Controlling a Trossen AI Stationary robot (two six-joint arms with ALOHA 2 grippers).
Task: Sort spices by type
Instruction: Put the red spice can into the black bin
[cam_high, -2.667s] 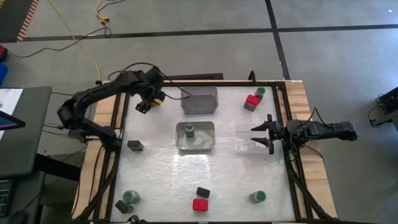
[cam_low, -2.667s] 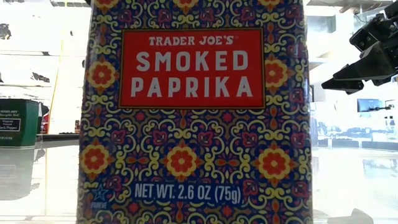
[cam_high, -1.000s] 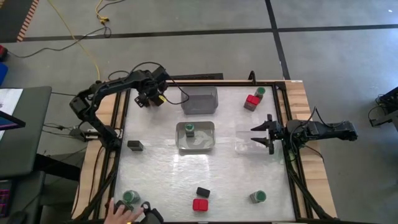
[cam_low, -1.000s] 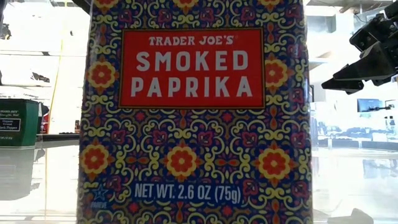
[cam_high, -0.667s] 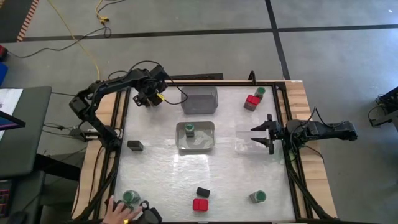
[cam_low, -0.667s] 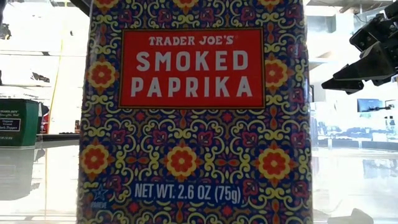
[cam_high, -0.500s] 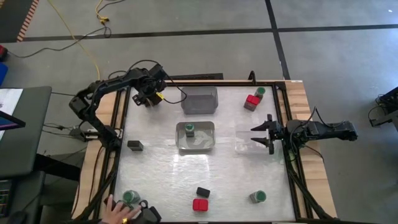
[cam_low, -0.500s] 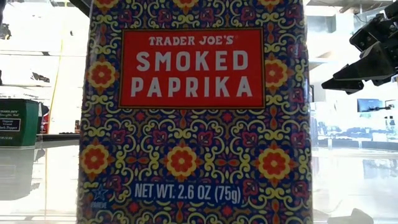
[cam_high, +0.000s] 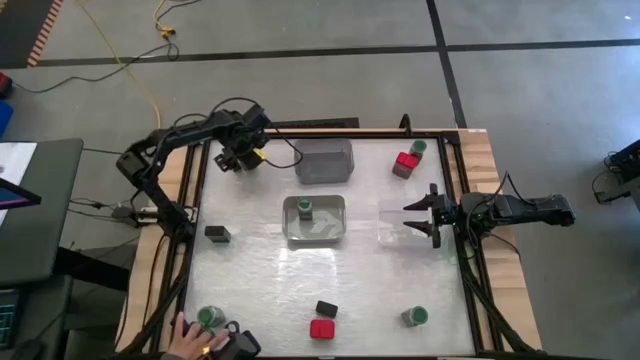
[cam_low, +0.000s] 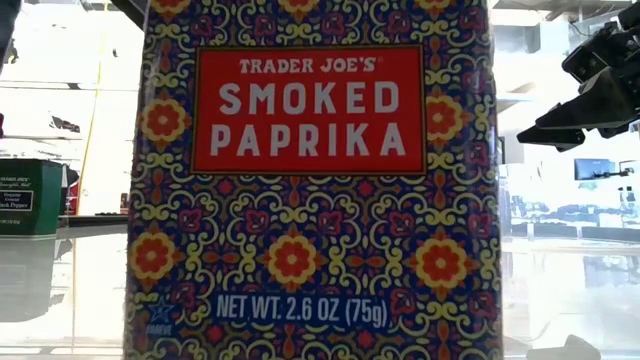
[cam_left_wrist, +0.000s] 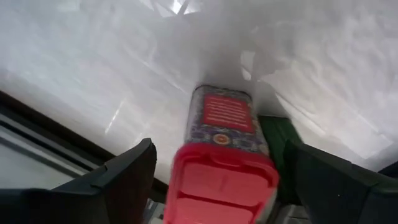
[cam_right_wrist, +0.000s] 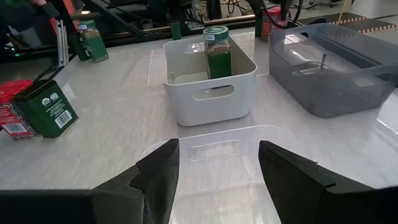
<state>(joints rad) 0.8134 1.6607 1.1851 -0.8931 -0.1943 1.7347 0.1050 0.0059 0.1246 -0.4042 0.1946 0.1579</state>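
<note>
Since a moment ago the left arm has drawn in a little at the far-left corner of the pale bench (cam_high: 260, 275), and a person's hand (cam_high: 190, 340) has come in at the near-left corner beside a round green-lidded jar (cam_high: 208, 317).

The left gripper (cam_high: 243, 157) hangs over a red-lidded square tin with a patterned blue wrapper (cam_left_wrist: 224, 118). Its fingers (cam_left_wrist: 127, 177) stand wide on either side, with a gap showing on each flank, so nothing is clamped yet. A dark green object sits just beside the tin, towards one finger.

I judge the tin to be light, stiff and smooth-sided, so it should be squeezed flat across two opposite walls below the lid. The plastic lid may flex or pop, and the neighbour crowds one side.

The right gripper (cam_high: 420, 218) waits with its fingers part open above the clear plastic bin (cam_right_wrist: 205, 186) at the right edge.
</note>
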